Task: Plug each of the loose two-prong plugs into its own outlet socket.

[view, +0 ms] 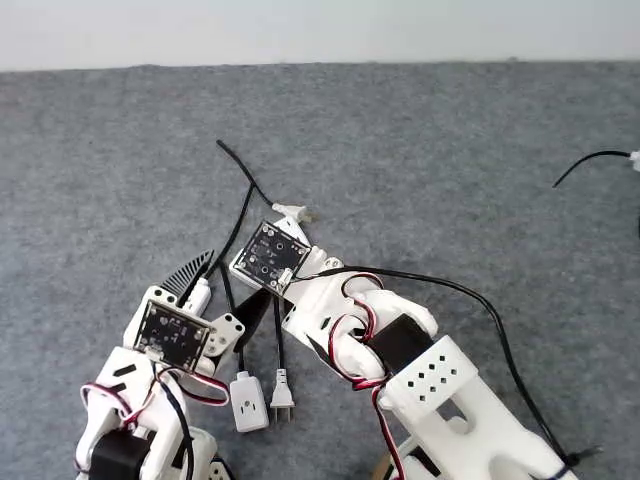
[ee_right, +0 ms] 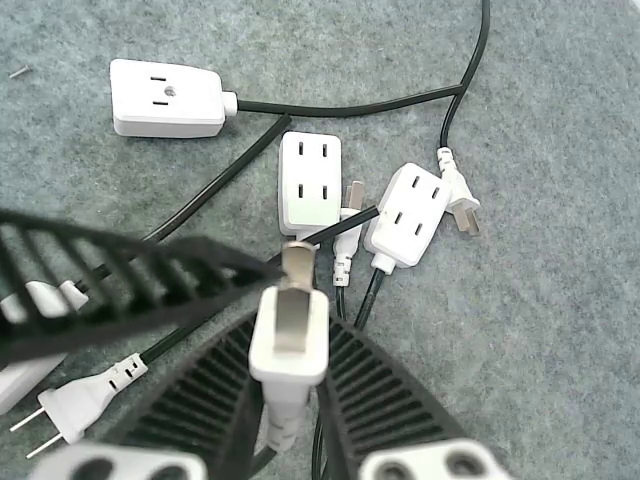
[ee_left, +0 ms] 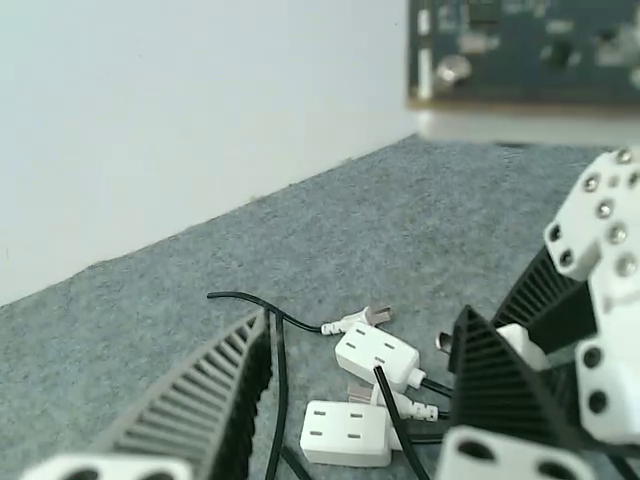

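1. The right gripper is clamped tight on a white plug. The plug's two prongs stick out past the fingertips. It hangs over grey carpet that runs back to a pale wall.
2. Just beyond those prongs lies the four-slot socket, face up with all four slots bare. The plug is close to its near edge, not in it.
3. A second plug lies against that socket's side, prongs free.
4. Just beside the second plug sits a tilted socket. A third plug rests at the side of it turned away from the four-slot socket.
5. A single socket lies well apart from the four-slot socket, on the side away from the gripper, at the end of a black cord.
6. A last plug lies well apart from the four-slot socket, back on the gripper's side, prongs bare.
7. The left gripper stands wide open, holding nothing, high over the carpet. The four-slot socket and the tilted socket lie beyond its spread fingers.
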Controlling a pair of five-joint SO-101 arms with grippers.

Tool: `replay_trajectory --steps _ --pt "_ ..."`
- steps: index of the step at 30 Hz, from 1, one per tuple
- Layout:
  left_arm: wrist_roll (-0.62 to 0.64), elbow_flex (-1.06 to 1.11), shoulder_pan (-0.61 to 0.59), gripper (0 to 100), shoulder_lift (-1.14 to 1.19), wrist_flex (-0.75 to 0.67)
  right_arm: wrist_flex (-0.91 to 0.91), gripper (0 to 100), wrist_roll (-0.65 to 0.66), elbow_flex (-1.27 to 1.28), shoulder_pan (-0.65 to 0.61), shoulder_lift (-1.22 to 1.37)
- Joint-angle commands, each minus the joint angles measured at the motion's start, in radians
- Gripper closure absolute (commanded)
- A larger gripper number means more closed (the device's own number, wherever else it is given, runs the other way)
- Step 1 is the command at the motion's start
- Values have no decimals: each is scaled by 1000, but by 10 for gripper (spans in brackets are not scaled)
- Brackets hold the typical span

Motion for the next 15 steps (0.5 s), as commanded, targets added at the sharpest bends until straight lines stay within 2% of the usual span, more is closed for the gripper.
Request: replay_trajectory --steps 1,8,15 --pt "5 -35 31 720 -20 -3 -15 991 -5 -3 -7 -25" --pt "-48 87 38 720 -20 -133 -7 991 -6 -2 -42 -25" --pt "-49 117 14 720 -20 -141 -1 991 -5 0 -41 -28"
